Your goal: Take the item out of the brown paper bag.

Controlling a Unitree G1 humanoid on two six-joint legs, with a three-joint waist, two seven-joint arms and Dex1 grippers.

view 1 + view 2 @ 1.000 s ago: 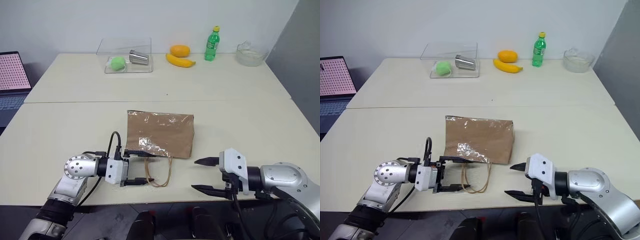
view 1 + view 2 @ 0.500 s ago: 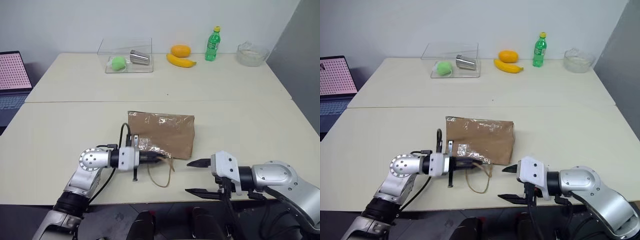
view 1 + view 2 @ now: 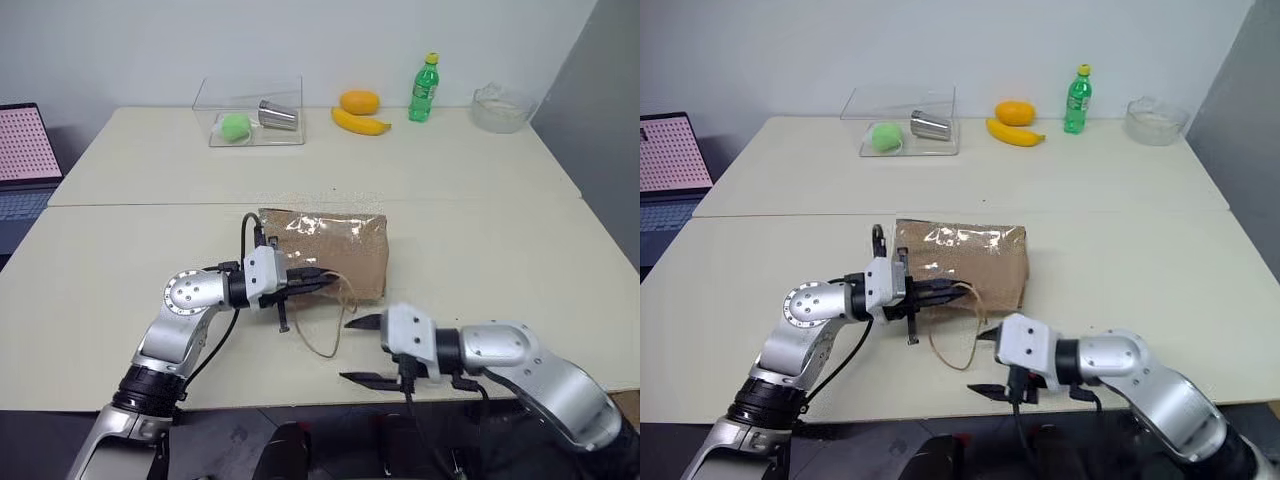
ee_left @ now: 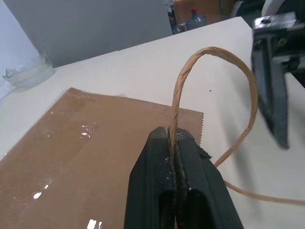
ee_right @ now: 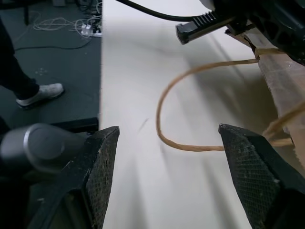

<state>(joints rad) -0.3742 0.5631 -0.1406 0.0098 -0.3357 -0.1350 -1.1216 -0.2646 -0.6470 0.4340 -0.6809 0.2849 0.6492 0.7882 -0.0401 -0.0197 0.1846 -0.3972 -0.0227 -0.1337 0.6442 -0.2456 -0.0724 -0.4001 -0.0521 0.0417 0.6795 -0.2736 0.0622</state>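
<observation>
1. The left gripper (image 3: 318, 283) is pinching shut on one tan handle (image 4: 177, 107) of the bag (image 3: 340, 250), the twisted paper cord running straight up between its two black fingers in the left wrist view.
2. The bag is lying flat on the table (image 3: 480, 220), long axis running across the robot's front, clear tape patch (image 3: 325, 228) facing up; its mouth edge, where the handles are rooted, is facing the robot.
3. The second handle (image 3: 325, 335) is lying loose on the table as a loop, trailing from the mouth toward the near edge, just beside the right gripper.
4. The right gripper (image 3: 362, 350) is hovering with its fingers spread wide and holding nothing, pointing toward the robot's left, near the loose loop and nearer the robot than the bag's mouth.
5. The item is not visible; it is presumably lying inside the bag.
6. Judging by the layout, the mouth is lying just beyond and slightly left of the right gripper's tips, so that arm is the nearer one for reaching in while the left is lifting the upper lip by its handle.
</observation>
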